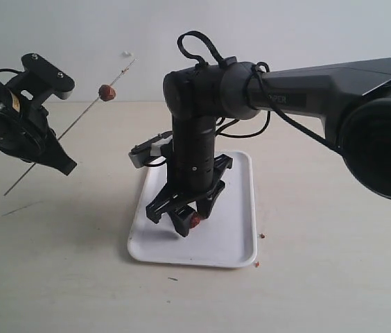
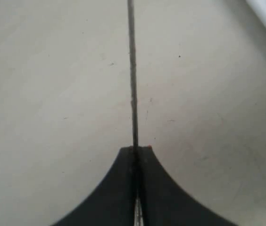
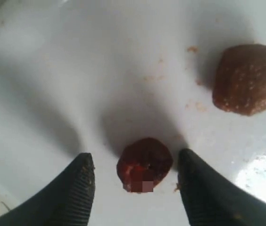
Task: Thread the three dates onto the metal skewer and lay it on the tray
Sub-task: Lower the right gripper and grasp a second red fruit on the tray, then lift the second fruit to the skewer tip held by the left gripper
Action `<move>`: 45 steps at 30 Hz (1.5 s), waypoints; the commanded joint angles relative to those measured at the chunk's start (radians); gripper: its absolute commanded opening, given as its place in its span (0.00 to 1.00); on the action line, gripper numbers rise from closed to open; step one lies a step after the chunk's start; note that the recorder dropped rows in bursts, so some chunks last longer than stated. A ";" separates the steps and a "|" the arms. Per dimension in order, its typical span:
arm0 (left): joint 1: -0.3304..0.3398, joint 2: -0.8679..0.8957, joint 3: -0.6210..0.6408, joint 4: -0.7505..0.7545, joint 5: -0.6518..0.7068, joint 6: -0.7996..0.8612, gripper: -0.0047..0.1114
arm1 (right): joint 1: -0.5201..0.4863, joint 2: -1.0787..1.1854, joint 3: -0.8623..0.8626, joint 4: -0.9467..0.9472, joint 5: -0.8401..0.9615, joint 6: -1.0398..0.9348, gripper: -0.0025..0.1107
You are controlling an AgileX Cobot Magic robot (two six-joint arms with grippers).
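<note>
Now our clamped left gripper (image 1: 62, 164) presents the thin grey metal skewer (image 1: 77, 123) aloft, one wrinkled red-brown date (image 1: 107, 91) threaded, while our right gripper (image 1: 190, 215) straddles, jaws parted, the next date (image 3: 145, 164) on the white tray (image 1: 237, 208).

Blocked over the middle of the flat white rectangular tray (image 1: 240, 239) by the black right arm and its right gripper (image 1: 194, 219), lowered almost to the tray floor. Gap between the spread black fingers (image 3: 76, 188) filled by a small dark red-brown date (image 3: 145, 164), narrow clearance either side. Second, browner date (image 3: 247, 79) lying on the tray floor, apart from the fingers. Bare floor at the tray's near end and along its right strip.

Left side above the pale table (image 1: 320, 291) crossed by a thin grey metal skewer (image 1: 77, 123), slanted, clamped in the black left gripper (image 1: 62, 164), one date (image 1: 107, 91) threaded high up. Open table in front and right of the tray, tiny reddish crumbs (image 1: 263, 236) only.
</note>
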 commanded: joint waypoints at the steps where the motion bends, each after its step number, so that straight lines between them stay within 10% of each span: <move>1: -0.004 -0.008 -0.006 -0.010 -0.005 0.001 0.04 | 0.000 -0.004 -0.007 0.003 -0.029 0.048 0.44; 13: -0.004 -0.008 -0.006 -0.010 -0.005 0.001 0.04 | 0.000 -0.002 -0.007 -0.012 -0.028 0.092 0.23; 25: -0.004 -0.008 -0.006 -0.012 -0.015 0.071 0.04 | -0.079 -0.161 -0.007 0.018 0.020 -0.058 0.23; 35: -0.079 0.001 0.076 -0.038 -0.236 0.310 0.04 | -0.562 -0.186 -0.007 0.967 0.020 -0.472 0.23; 45: -0.107 0.007 0.105 -0.030 -0.403 0.404 0.04 | -0.638 -0.172 -0.007 1.025 0.020 -0.488 0.23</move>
